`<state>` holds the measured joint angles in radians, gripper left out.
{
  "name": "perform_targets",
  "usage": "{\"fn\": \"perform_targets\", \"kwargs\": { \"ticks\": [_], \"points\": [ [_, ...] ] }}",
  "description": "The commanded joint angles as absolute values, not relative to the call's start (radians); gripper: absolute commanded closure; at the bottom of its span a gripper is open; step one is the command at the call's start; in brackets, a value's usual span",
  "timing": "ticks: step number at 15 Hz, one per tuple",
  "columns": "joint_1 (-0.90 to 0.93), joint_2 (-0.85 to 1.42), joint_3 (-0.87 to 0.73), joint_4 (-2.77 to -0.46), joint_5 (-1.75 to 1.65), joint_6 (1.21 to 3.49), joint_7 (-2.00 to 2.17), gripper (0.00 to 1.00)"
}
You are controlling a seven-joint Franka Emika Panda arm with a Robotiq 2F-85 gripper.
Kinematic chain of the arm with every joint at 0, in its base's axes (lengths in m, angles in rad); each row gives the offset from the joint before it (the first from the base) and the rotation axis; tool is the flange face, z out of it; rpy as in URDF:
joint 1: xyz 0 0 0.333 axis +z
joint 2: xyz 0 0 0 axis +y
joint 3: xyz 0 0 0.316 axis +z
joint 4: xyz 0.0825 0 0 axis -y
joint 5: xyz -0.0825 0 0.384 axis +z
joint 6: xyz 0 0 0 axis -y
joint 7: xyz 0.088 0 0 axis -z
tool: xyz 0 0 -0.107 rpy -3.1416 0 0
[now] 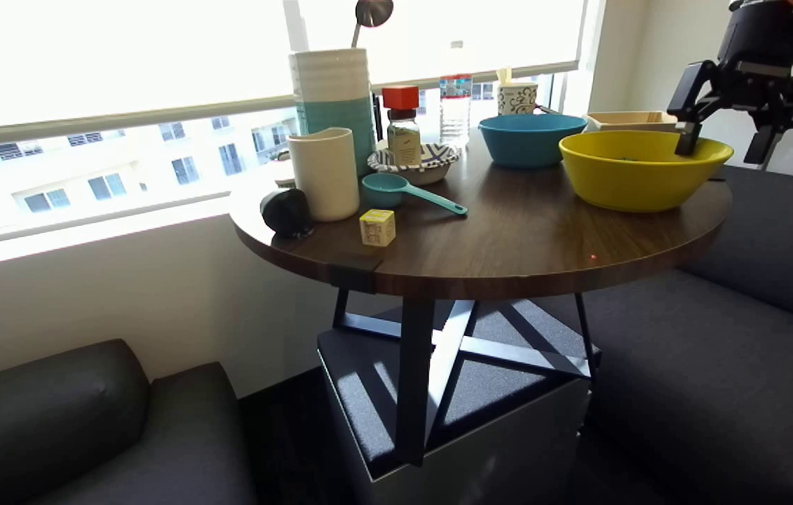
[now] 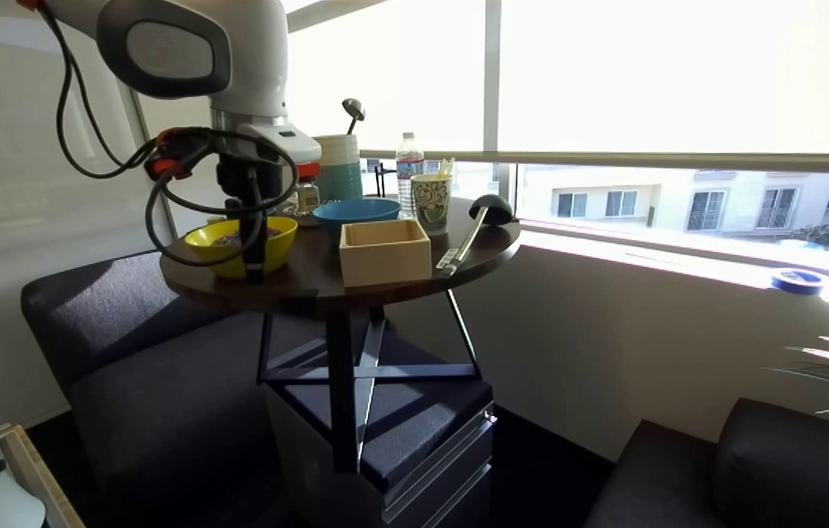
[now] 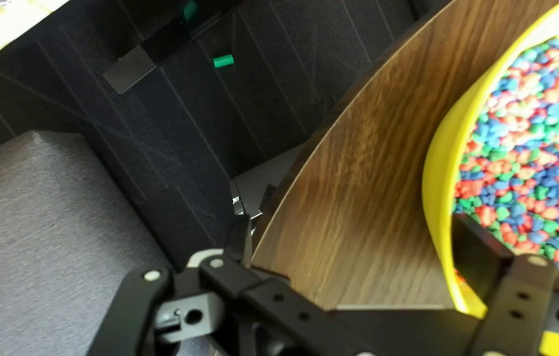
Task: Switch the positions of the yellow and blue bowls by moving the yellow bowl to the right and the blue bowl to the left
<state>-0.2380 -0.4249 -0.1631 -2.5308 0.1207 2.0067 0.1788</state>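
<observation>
The yellow bowl [image 1: 624, 184] stands on the round wooden table, near its edge. It also shows in an exterior view [image 2: 281, 249] and in the wrist view [image 3: 437, 173], filled with red, blue and green pebble-like bits. My gripper [image 1: 722, 147] is open over the bowl's rim, with one finger inside the bowl and the other outside it. The same spread fingers show in the wrist view [image 3: 353, 227], with a gap between the rim and the outer finger. The blue bowl [image 1: 533, 144] stands beside the yellow one, also seen in an exterior view [image 2: 355, 213]. It is out of the wrist view.
A pale wooden box [image 2: 385, 257] stands close to both bowls. A ladle [image 2: 474, 233], a patterned cup [image 2: 432, 205] and a water bottle [image 1: 456, 105] stand near the blue bowl. A teal scoop [image 1: 385, 189], cream cup [image 1: 326, 175] and letter cube [image 1: 377, 229] are across the table.
</observation>
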Motion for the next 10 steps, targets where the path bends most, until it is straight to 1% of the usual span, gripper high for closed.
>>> {"fn": "perform_targets", "kwargs": {
  "ticks": [1,5,10],
  "points": [
    [-0.266,-0.420,-0.180,-2.522,0.090,1.982,0.191,0.00],
    [-0.274,-0.439,-0.190,-2.528,0.096,1.990,0.184,0.00],
    [-0.265,-0.554,-0.111,-2.530,0.029,1.940,0.255,0.00]
  ]
}}
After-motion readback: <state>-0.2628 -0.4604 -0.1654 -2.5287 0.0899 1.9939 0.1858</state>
